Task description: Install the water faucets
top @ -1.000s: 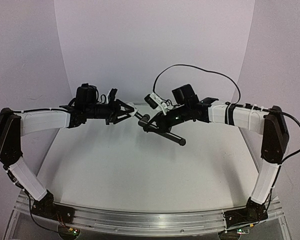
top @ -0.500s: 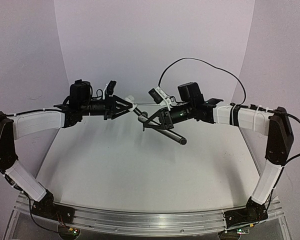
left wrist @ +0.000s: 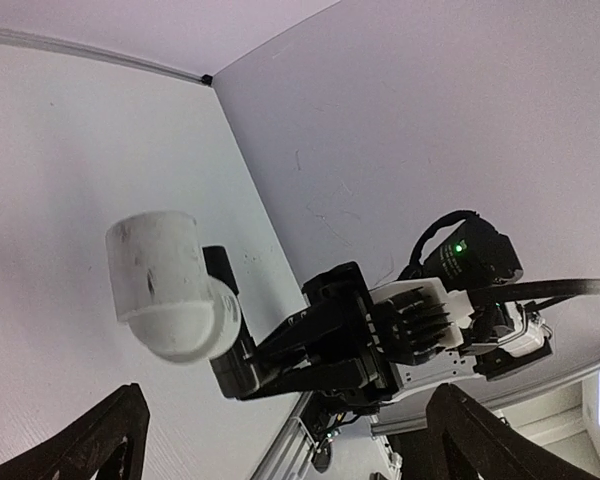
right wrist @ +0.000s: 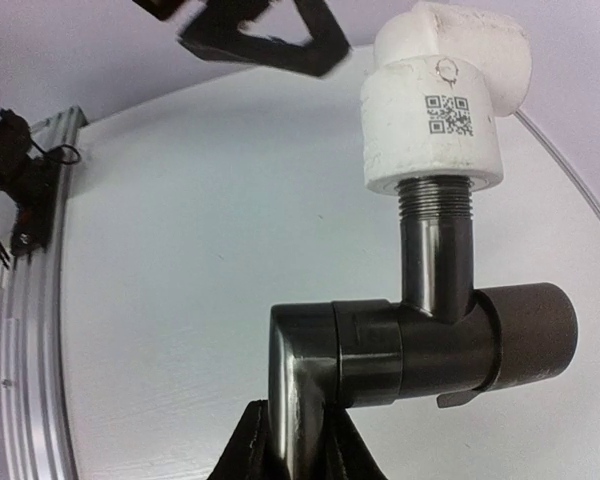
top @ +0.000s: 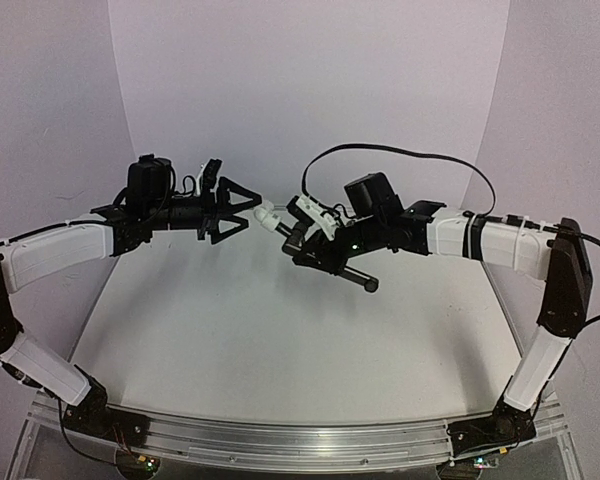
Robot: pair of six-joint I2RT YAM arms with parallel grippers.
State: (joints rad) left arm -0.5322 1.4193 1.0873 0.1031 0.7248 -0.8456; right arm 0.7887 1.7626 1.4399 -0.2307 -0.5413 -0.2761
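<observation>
- The table [top: 280, 340] is white and spans the scene, with both arms raised above its far half.
- The right gripper [right wrist: 288, 455], right of centre, is clamped on the black faucet's stem and carries it in the air.
- The left gripper [top: 248, 210], left of centre, has its jaws spread wide and empty, just short of the fitting.
- The faucet [right wrist: 420, 340] hangs clear of the table, its long rod slanting near-right.
- The white fitting [right wrist: 435, 110] sits on the faucet's threaded left end.

A lab: white table [top: 280, 350], plain flat walls [top: 310, 80].
</observation>
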